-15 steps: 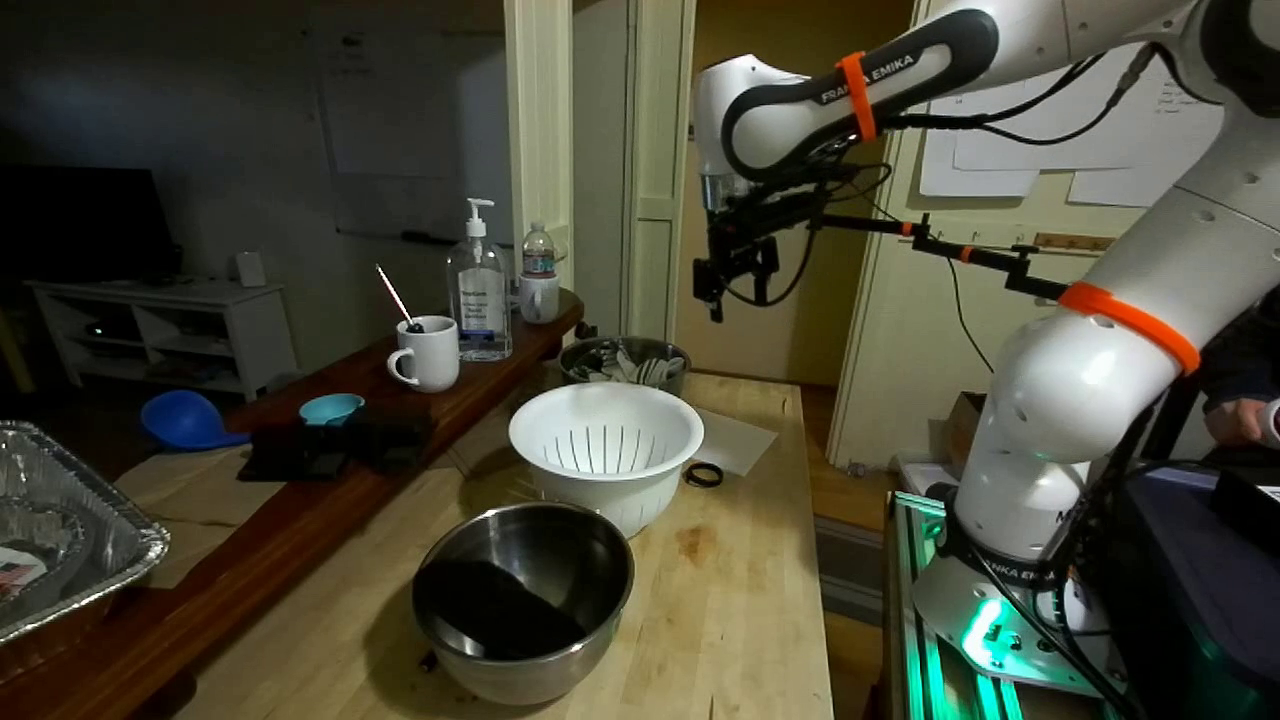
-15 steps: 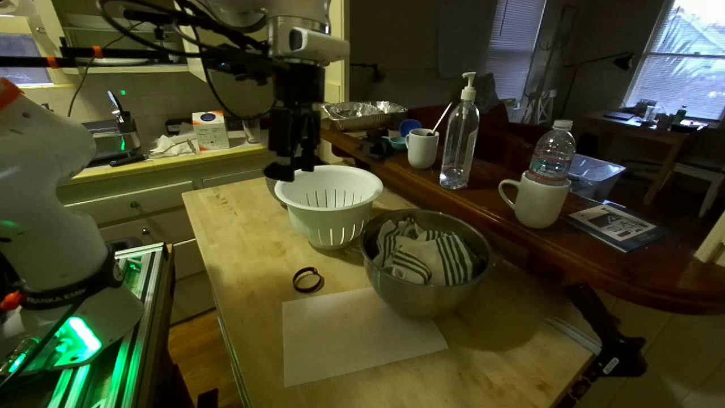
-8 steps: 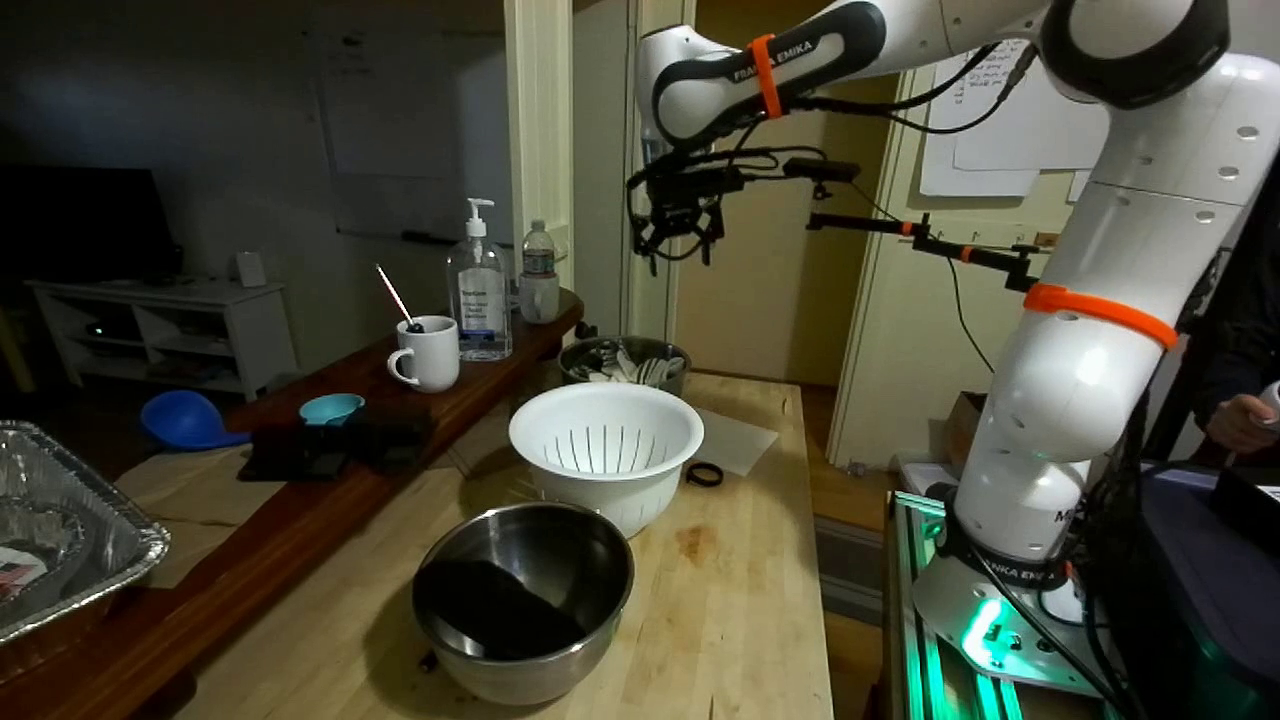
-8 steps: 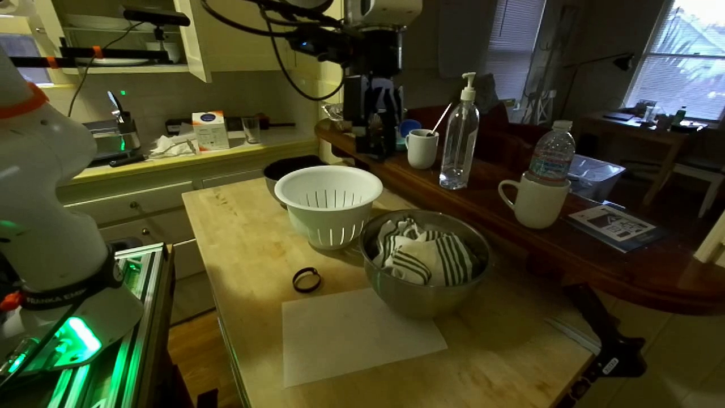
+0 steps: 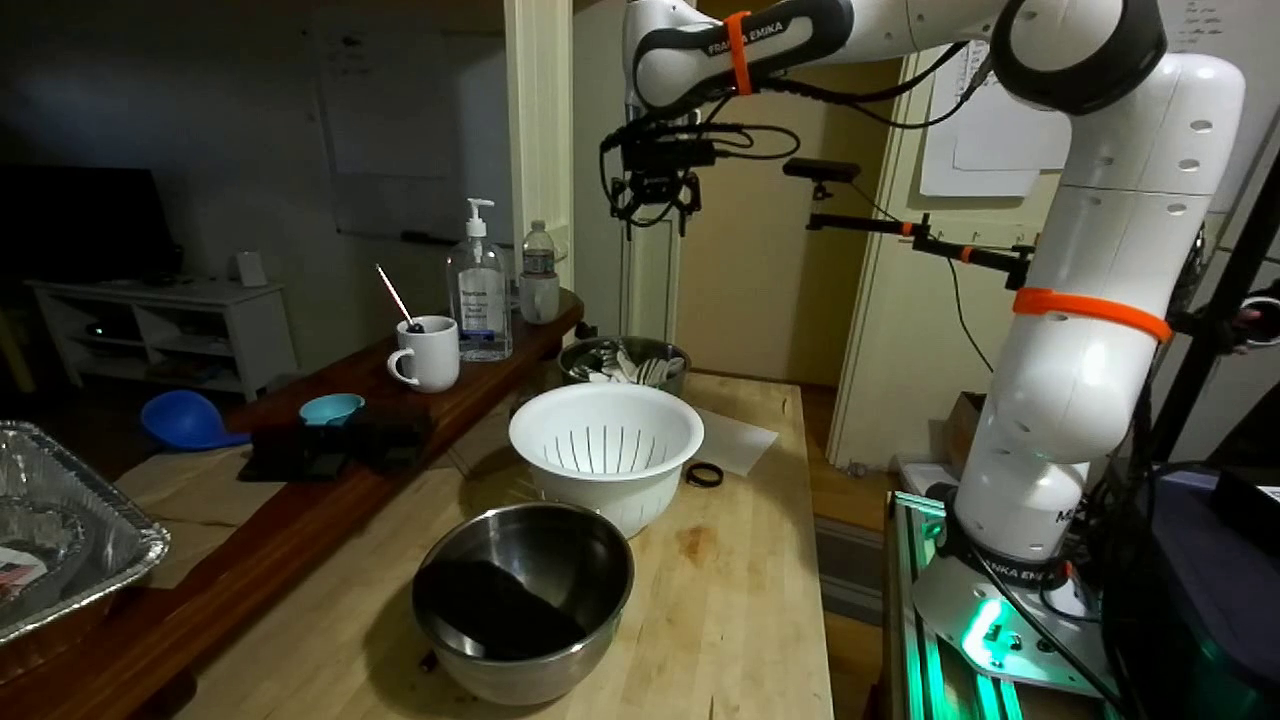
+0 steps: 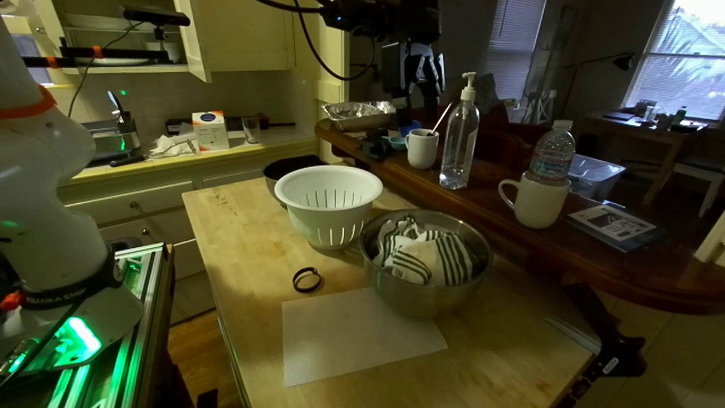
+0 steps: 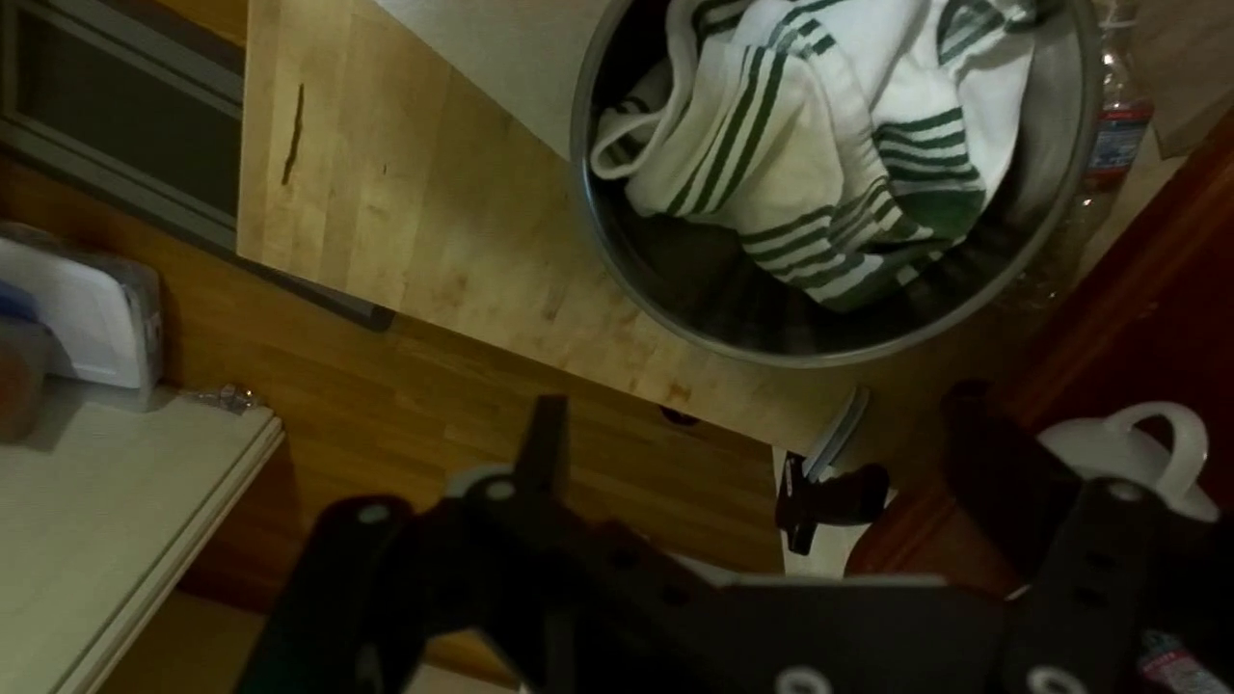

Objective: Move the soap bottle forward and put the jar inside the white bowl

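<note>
In an exterior view, soap bottle (image 5: 482, 305) stands upright on the ledge (image 5: 260, 548), spout aimed picture-right (mug (image 5: 432, 352) just beside it). Also vertical in an exterior view, right of the white bowl (image 6: 317, 225). Wrist view: gripper (image 7: 759, 395) spread wide.

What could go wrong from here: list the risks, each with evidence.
The soap bottle stands close beside the white mug; the open gripper might bump the mug.
It is also near the edge of the brown ledge, so a hard push could drop it.
A water bottle rises from a second mug; a knock may topple it.
</note>
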Available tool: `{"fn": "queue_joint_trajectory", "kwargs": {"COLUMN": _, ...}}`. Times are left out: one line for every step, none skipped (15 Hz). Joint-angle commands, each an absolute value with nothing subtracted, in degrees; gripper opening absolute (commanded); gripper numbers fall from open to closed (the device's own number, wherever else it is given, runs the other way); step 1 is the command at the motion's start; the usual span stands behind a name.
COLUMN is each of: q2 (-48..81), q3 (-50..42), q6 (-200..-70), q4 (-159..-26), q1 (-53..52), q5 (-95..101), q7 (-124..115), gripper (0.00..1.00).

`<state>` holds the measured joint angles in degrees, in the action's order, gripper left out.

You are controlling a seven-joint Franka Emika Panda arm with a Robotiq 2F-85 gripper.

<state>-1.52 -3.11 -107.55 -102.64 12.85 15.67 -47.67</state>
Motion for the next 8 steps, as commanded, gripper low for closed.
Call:
{"fn": "queue_joint_trajectory", "kwargs": {"q2": -1.4, "q3": -4.8, "q6": -107.3, "q4": -102.4, "q1": 11.1, "q5": 15.7, "q7": -47.6, "gripper": 1.0}}
{"fn": "queue_joint_trajectory", "kwargs": {"q2": -1.4, "q3": -4.8, "q6": -107.3, "q4": -102.4, "q1": 11.1, "q5": 15.7, "q7": -47.6, "gripper": 1.0}}
{"fn": "queue_joint_trajectory", "kwargs": {"q2": -1.4, "q3": -4.8, "q6": -107.3, "q4": -102.4, "q1": 11.1, "q5": 15.7, "q7": -47.6, "gripper": 1.0}}
{"fn": "queue_joint_trajectory", "kwargs": {"q2": 0.3, "q3": -4.6, "q6": -106.1, "q4": -100.8, "q1": 10.8, "q5": 18.0, "q7": -52.2, "gripper": 1.0}}
{"fn": "queue_joint_trajectory", "kwargs": {"q2": 2.6, "q3": -4.9, "q6": -107.4, "q4": -98.3, "q1": 10.8, "q5": 15.5, "q7": -55.4, "gripper": 1.0}}
{"fn": "queue_joint_trajectory", "kwargs": {"q2": 4.4, "q3": -5.2, "q6": -107.8, "q4": -96.3, "q1": 10.6, "q5": 14.9, "q7": -58.9, "gripper": 1.0}}
{"fn": "queue_joint_trajectory", "kwargs": {"q2": 6.8, "q3": -5.4, "q6": -108.3, "q4": -93.5, "q1": 10.4, "q5": 14.8, "q7": -61.7, "gripper": 1.0}}
{"fn": "queue_joint_trajectory", "kwargs": {"q2": 9.1, "q3": -5.6, "q6": -109.4, "q4": -90.9, "q1": 9.9, "q5": 15.1, "q7": -64.7, "gripper": 1.0}}
